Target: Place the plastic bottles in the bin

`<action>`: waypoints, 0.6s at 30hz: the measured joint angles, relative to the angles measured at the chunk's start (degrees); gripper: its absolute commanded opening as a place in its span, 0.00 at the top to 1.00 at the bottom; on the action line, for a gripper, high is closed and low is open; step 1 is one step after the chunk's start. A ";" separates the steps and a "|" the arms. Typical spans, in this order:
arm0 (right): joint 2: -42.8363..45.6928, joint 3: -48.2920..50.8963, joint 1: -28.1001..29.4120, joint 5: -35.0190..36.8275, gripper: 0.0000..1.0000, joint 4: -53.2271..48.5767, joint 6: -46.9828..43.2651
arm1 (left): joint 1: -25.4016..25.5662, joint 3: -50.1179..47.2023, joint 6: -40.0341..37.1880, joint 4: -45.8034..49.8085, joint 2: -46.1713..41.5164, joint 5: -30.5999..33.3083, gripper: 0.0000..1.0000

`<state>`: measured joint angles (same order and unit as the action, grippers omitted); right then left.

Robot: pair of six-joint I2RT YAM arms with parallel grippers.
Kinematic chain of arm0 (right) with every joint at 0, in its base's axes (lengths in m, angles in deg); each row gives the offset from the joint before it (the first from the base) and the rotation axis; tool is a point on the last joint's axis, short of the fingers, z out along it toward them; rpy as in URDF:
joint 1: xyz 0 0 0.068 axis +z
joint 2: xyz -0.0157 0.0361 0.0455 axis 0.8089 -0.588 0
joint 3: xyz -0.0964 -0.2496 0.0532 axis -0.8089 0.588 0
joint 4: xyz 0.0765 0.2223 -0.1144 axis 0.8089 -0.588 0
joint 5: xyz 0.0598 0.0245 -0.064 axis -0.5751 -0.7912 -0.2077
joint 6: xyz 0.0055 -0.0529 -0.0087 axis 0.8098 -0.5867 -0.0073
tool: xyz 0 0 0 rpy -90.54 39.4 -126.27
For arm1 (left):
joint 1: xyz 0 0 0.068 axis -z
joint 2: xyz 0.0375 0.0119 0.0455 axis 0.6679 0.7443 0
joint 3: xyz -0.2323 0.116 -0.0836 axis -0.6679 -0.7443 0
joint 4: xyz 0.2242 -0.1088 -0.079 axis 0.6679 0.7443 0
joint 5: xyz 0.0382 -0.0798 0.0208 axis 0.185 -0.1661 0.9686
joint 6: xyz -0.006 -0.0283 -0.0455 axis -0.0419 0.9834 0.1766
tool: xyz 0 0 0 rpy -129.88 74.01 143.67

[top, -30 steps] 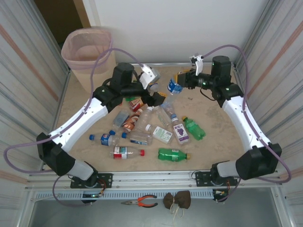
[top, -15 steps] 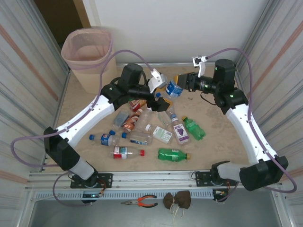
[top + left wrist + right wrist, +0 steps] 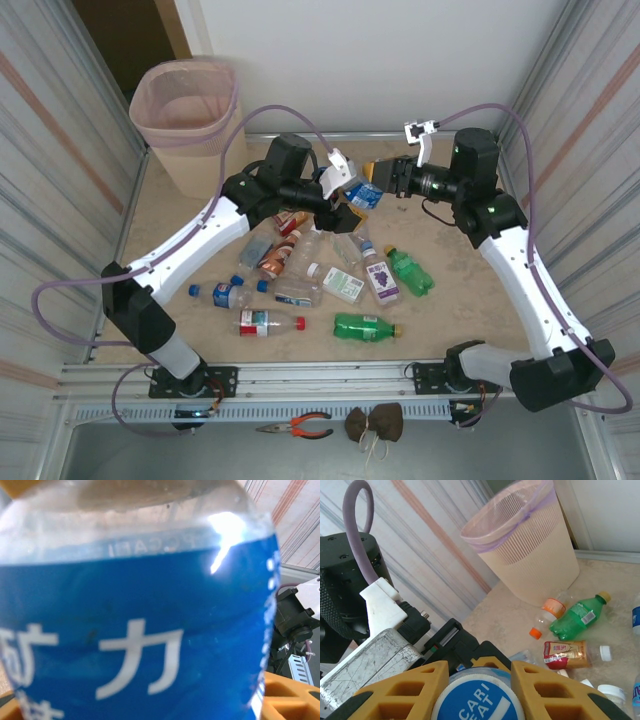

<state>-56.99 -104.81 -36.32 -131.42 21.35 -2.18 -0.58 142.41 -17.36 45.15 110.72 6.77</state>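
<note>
Above the far tabletop (image 3: 470, 290), the right claw (image 3: 378, 182) grips a blue-labelled bottle (image 3: 366, 196) while the left claw (image 3: 350, 206) straddles it (clenched or not, I cannot tell).

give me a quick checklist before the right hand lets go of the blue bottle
1. right hand shut on the blue-label bottle: ok, the bottle sits between its fingers.
2. left hand gripping the same bottle: cannot tell; the label is right up against its camera, but firm contact is not visible.
3. bin upright with its liner open: ok.
4. left arm's cable clear of the bin rim: cannot tell; from above it arcs close to the rim.
5. other bottles binned: not ok, many lie on the table.
</note>
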 measured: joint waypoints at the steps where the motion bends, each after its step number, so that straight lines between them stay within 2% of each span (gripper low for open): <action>1: 0.07 0.00 0.00 0.09 0.95 -0.07 0.00 | 0.02 0.00 -0.02 -0.02 0.00 -0.02 0.53; 5: 0.20 0.00 0.07 0.48 0.51 -0.22 0.04 | 0.04 0.11 -0.04 0.09 0.00 0.15 0.55; 7: 0.66 0.00 0.15 1.66 0.35 -0.59 -0.17 | -0.09 0.13 -0.24 0.42 -0.02 0.42 0.55; 10: 2.27 0.00 0.15 4.22 0.27 -1.07 -0.33 | -0.83 0.20 -0.24 1.18 -0.13 0.94 0.56; 18: 8.39 0.00 0.15 14.80 0.22 -4.39 -1.92 | -8.63 3.72 -0.07 4.07 -1.14 6.03 0.58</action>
<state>-48.60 -104.81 -36.16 -116.62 16.96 -4.10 -9.22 146.13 -17.43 49.21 109.59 12.80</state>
